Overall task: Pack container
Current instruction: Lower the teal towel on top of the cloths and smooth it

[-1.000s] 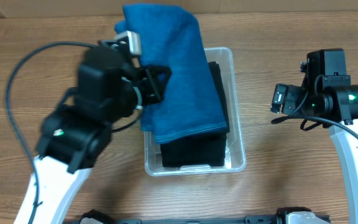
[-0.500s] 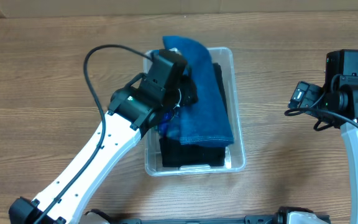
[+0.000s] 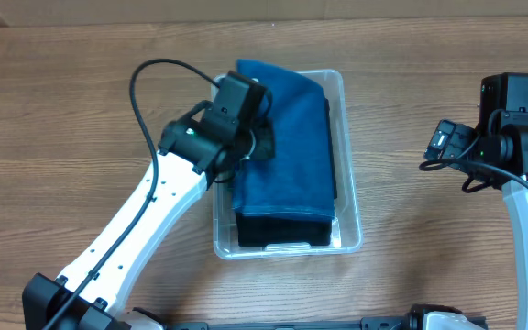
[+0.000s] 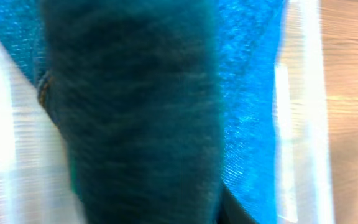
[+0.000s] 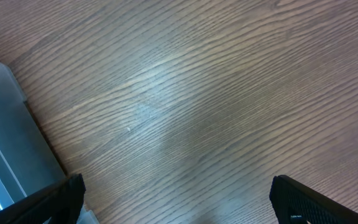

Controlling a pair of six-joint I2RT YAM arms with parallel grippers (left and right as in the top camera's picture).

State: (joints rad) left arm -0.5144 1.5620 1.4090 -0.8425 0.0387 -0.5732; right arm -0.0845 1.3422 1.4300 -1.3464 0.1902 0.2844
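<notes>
The container [image 3: 348, 183], a clear plastic bin, stands mid-table. It holds a folded black cloth [image 3: 282, 231] with a blue towel [image 3: 291, 156] hanging over it, the black cloth showing at the near end. My left gripper [image 3: 257, 137] is above the bin's left side, at the towel. In the blurred left wrist view the blue towel [image 4: 247, 93] fills the frame up close, with the bin's wall [image 4: 297, 124] to the right. The fingers are hidden by the cloth. My right gripper [image 3: 429, 147] is open and empty over bare wood, right of the bin.
The table is brown wood. A corner of the container [image 5: 5, 124] shows at the left of the right wrist view, beside the open right gripper [image 5: 179, 205]. A black cable loops above the left arm [image 3: 154, 73].
My left gripper has carried the blue towel from above the bin's left side down toward the bin, where it now hangs over the black cloth. The right arm moved slightly right, then held still.
</notes>
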